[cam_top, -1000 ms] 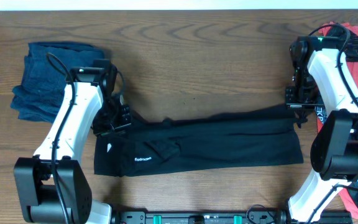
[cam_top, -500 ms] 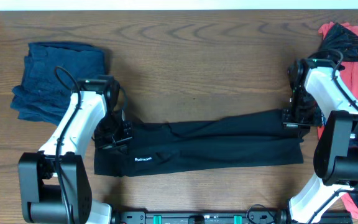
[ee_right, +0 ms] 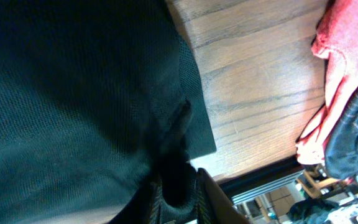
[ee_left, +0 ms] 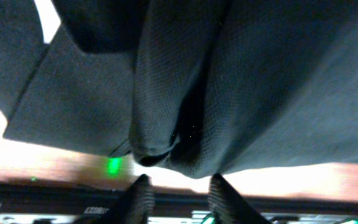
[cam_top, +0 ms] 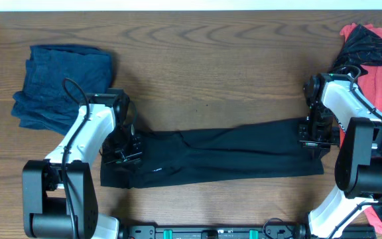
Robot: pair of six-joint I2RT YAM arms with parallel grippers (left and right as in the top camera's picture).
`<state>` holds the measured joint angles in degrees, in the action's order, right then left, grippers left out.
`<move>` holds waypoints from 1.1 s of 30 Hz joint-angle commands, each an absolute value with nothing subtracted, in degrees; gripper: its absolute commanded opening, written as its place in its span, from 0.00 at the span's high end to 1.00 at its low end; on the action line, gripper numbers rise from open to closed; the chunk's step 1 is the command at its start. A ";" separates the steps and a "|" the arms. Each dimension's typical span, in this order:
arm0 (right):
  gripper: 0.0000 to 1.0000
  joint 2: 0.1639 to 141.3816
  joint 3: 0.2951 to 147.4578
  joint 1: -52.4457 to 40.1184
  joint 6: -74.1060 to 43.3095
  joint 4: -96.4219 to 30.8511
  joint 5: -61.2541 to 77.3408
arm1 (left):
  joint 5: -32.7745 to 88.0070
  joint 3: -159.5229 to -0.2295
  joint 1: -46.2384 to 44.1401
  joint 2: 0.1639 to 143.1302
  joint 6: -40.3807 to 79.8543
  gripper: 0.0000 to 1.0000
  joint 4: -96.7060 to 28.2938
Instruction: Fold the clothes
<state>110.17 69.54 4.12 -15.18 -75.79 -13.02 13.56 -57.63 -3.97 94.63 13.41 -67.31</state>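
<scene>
While the black T-shirt lay stretched in a long, narrow band across the near middle of the table, I had a gripper at each of its ends. My left gripper sat low over the shirt's left end. Seen from the wrist, its fingers stood parted, with bright table showing in the gap. A rolled fold of black cloth hung just beyond the tips, not pinched between them. My right gripper was down on the middle of the right end of the shirt. There dark cloth filled the narrow space between my fingers (too dark to judge well), and I could not tell whether I was squeezing it or only resting around it. The shirt looked folded lengthwise, its far edge wrinkled and slanting a little farther away toward the right. The dark blue garment lay crumpled at the far left, well apart from the shirt. The red and black-patterned tops were heaped along the right edge of the table, to the right of my right gripper.
</scene>
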 commanded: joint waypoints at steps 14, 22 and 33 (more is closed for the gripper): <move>0.78 108.62 69.28 5.58 -16.69 -75.11 -13.06 | 13.45 -60.01 -3.92 92.49 13.21 0.68 -68.73; 0.78 104.66 69.28 6.44 -16.69 -69.97 -8.47 | 13.54 -62.43 -4.12 83.31 13.21 0.68 -61.76; 0.77 94.45 69.28 9.13 -16.71 -69.41 -6.92 | 13.91 -61.36 -12.25 85.62 13.23 0.68 -52.36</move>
